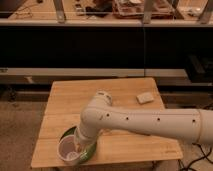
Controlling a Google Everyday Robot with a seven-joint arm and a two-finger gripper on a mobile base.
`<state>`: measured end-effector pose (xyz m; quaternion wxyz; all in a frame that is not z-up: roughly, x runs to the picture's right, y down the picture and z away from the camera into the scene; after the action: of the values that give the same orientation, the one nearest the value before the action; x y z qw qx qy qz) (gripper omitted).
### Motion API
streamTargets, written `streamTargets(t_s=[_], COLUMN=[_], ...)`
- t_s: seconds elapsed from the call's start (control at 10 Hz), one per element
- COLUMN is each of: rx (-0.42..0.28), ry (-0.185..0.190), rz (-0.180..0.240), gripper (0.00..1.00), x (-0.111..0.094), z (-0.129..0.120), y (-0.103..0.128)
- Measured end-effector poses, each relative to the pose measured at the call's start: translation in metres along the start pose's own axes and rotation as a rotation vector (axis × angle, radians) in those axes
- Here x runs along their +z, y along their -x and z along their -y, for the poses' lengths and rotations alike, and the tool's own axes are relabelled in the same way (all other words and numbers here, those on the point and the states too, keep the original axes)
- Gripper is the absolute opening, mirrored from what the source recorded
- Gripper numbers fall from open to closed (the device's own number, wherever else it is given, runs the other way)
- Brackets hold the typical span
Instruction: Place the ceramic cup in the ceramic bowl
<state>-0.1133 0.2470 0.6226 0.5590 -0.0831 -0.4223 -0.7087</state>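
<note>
The light wooden slatted surface [125,100] carries everything here. The robot's thick white arm [150,122] reaches across it toward the near left corner. There the wide shallow green ceramic bowl [91,149] sits, mostly covered by the arm. The small plain white ceramic cup [68,149] is over the bowl's near-left edge, with the gripper [80,146] right beside it; I cannot tell its grip. A small pale flat object [145,97] lies far right.
</note>
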Motion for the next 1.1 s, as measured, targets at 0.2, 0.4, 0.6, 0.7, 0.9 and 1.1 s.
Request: streamTargets(t_s=[0.2, 0.4, 0.6, 0.7, 0.9, 1.1], rx=[0.033, 0.08, 0.099, 0.104, 0.098, 0.1], ry=[0.0, 0.022, 0.035, 0.038, 0.033, 0.03], rz=[-0.024, -0.054, -0.065, -0.059, -0.023, -0.001], gripper=[0.0, 0.0, 0.0, 0.03, 0.22, 0.43], x=[0.014, 0.021, 0.025, 0.028, 0.038, 0.044], z=[-0.011, -0.036, -0.048, -0.051, -0.05, -0.05], y=[-0.02, -0.045, -0.058, -0.063, -0.063, -0.063])
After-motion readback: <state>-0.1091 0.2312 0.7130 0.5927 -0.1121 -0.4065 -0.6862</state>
